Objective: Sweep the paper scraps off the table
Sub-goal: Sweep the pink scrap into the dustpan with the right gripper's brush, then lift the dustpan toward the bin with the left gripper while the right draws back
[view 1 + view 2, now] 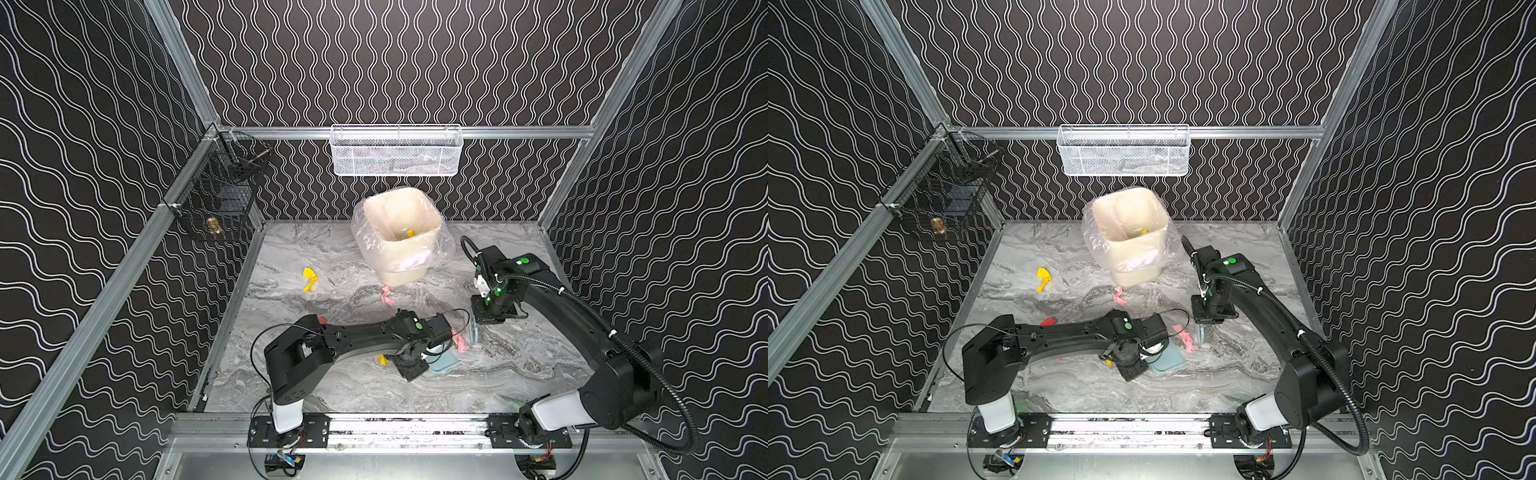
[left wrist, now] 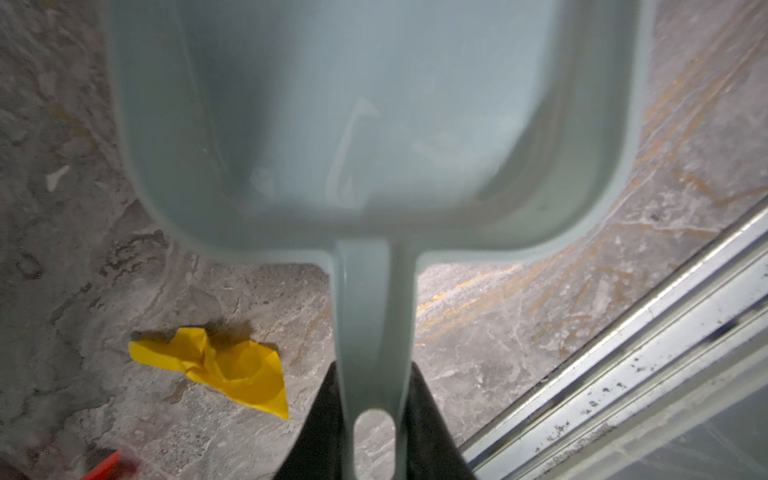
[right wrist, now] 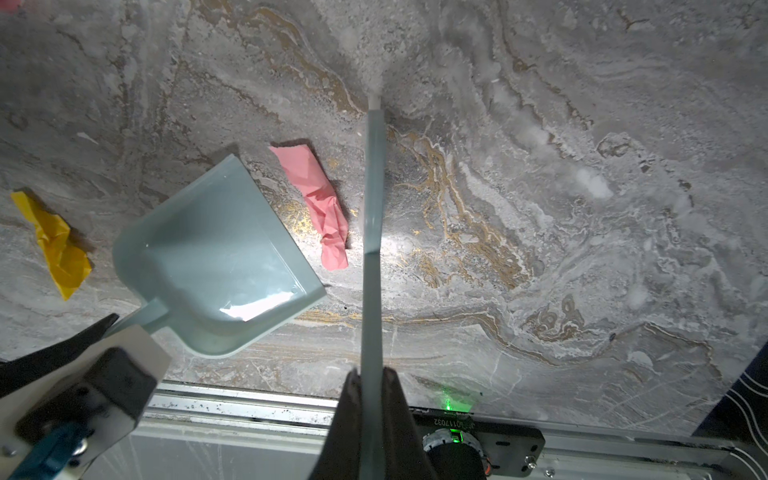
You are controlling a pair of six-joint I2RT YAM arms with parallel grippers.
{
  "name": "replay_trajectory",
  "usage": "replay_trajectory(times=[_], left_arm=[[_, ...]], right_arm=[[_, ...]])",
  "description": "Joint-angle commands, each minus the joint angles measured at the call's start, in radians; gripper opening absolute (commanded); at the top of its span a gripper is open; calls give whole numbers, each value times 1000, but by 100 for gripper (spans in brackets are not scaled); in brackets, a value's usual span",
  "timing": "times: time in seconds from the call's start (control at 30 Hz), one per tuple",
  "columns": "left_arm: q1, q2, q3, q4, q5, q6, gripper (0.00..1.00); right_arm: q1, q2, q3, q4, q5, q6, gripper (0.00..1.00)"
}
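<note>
Left jaws clamp the dustpan (image 3: 216,257) handle; right jaws clamp the brush (image 3: 372,208). A pink scrap (image 3: 324,203) lies between these tools on the worktop (image 3: 582,124).

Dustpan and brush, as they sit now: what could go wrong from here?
1. The pink scrap lies between the brush and the mouth of the dustpan, with one end near a corner. A skewed stroke may push it past.
2. The yellow scrap lies behind the dustpan, beside the handle held by the left gripper. Sweeps toward the mouth will likely miss it.
3. The red scrap sits partly under the left arm and is easy to overlook.
</note>
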Motion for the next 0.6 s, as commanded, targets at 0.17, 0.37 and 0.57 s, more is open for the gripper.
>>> replay_trajectory(times=[0.17, 0.37, 0.57], left_arm=[[11, 23, 6, -4, 16, 28, 0], [13, 35, 7, -3, 13, 31, 0], [14, 36, 6, 6, 6, 27, 0]], right_arm=[[62, 18, 8, -20, -7, -2, 0], [136, 31, 35, -32, -50, -20, 0], [213, 33, 44, -32, -148, -18, 0]])
